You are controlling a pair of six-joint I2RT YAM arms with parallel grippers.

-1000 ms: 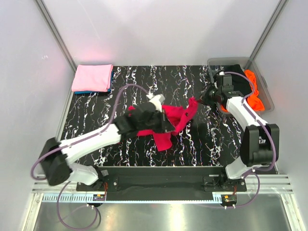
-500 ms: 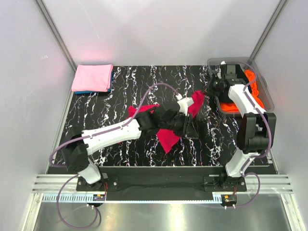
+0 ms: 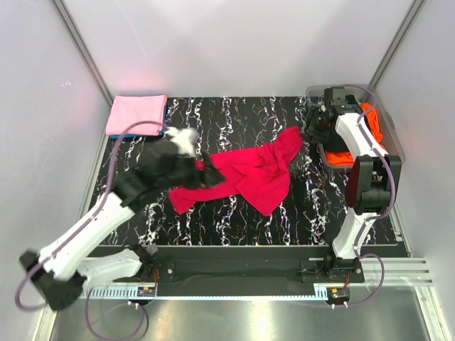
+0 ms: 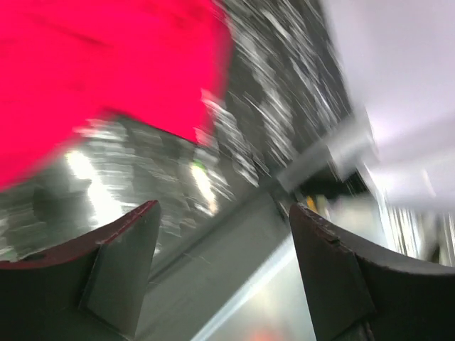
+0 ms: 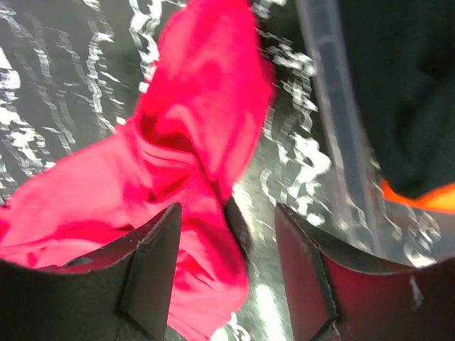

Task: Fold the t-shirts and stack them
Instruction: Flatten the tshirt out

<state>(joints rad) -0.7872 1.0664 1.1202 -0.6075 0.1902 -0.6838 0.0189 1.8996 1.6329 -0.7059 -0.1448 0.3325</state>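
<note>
Red tee (image 3: 249, 170) now released, lying crumpled mid-frame on worktop (image 3: 320, 206), no longer bunched between arms. Left gripper (image 4: 224, 213) wide open, empty, swung left. Right gripper (image 5: 227, 209) open, empty, over tee's upper-right corner beside bin (image 3: 394, 142). Flattening likely next.

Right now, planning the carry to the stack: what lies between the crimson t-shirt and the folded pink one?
Top view: only the left arm over marbled tabletop separates the crimson t-shirt from the pink t-shirt.
</note>
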